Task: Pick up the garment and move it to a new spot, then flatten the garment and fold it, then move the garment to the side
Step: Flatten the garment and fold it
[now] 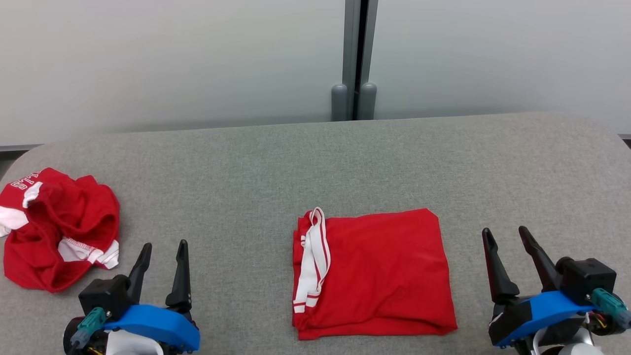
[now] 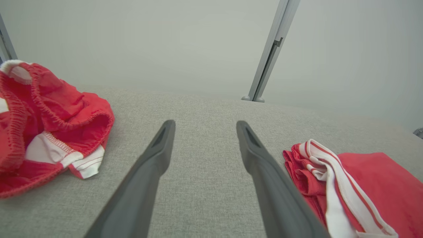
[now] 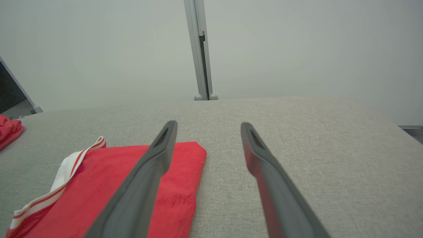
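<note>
Since both pincers stand wide open and hold nothing, start from your right pincer (image 1: 504,229). The folded garment (image 1: 379,271) lies just to its left, flat on the grey surface (image 1: 315,162), with its right edge near that pincer's inner finger. Your left pincer (image 1: 165,244) sits well apart from the garment's other edge, where the white-striped band (image 1: 313,256) runs away from you. The garment is slightly longer left to right. I judge that shifting it aside is what remains, and the right arm is nearer. The crumpled garment (image 1: 54,231) lies just beside your left pincer, on its outer side.
</note>
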Robot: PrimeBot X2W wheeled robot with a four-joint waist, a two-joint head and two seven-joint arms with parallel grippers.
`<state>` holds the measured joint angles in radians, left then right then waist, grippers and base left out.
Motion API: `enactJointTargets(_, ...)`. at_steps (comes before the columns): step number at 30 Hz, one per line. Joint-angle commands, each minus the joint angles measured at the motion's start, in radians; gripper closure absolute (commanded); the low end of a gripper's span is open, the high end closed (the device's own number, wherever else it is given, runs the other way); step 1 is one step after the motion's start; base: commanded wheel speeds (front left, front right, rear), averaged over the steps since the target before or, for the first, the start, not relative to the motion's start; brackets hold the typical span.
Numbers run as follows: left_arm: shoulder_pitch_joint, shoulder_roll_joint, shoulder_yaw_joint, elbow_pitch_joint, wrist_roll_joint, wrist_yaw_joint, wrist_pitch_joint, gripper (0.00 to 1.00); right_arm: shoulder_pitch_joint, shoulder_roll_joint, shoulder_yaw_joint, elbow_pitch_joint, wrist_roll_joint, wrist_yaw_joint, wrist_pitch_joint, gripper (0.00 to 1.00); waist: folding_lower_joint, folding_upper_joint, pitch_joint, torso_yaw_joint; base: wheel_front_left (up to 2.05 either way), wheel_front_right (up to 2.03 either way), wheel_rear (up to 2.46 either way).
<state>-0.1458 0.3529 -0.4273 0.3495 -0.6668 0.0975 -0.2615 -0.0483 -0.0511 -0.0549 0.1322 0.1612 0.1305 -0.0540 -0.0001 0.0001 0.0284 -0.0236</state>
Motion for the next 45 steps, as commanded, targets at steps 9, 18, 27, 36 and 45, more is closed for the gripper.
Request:
enactJointTargets(9, 0.028, -0.014, 0.019, -0.035, 0.026, 0.007, -0.004, 0.00, 0.007, 0.000, 0.029, -0.012, 0.017, 0.001, 0.032, 0.52, 0.0001, -0.0001, 0.006, 0.001, 0.00, 0.00, 0.00)
enactJointTargets(18, -0.013, -0.009, 0.008, -0.052, 0.039, 0.001, 0.002, 0.00, -0.136, 0.000, 0.164, 0.157, 0.006, 0.001, 0.074, 1.00, 0.0001, -0.0001, 0.053, 0.047, 0.00, 0.00, 0.00)
enactJointTargets(27, -0.088, -0.035, -0.027, -0.039, 0.056, -0.019, 0.012, 0.00, -0.378, 0.000, 0.331, 0.493, 0.042, 0.001, 0.072, 1.00, 0.0001, -0.0001, 0.111, 0.138, 0.00, 0.00, 0.00)
enactJointTargets(36, -0.136, -0.061, -0.054, 0.004, 0.066, -0.044, 0.009, 0.00, -0.513, -0.001, 0.575, 0.673, 0.119, 0.001, 0.089, 1.00, 0.0001, -0.0001, 0.133, 0.210, 0.00, 0.00, 0.00)
enactJointTargets(45, -0.138, -0.066, -0.053, 0.039, 0.065, -0.056, 0.003, 0.00, -0.555, -0.001, 0.762, 0.646, 0.278, 0.001, 0.094, 1.00, 0.0001, -0.0001, 0.123, 0.224, 0.00, 0.00, 0.00)
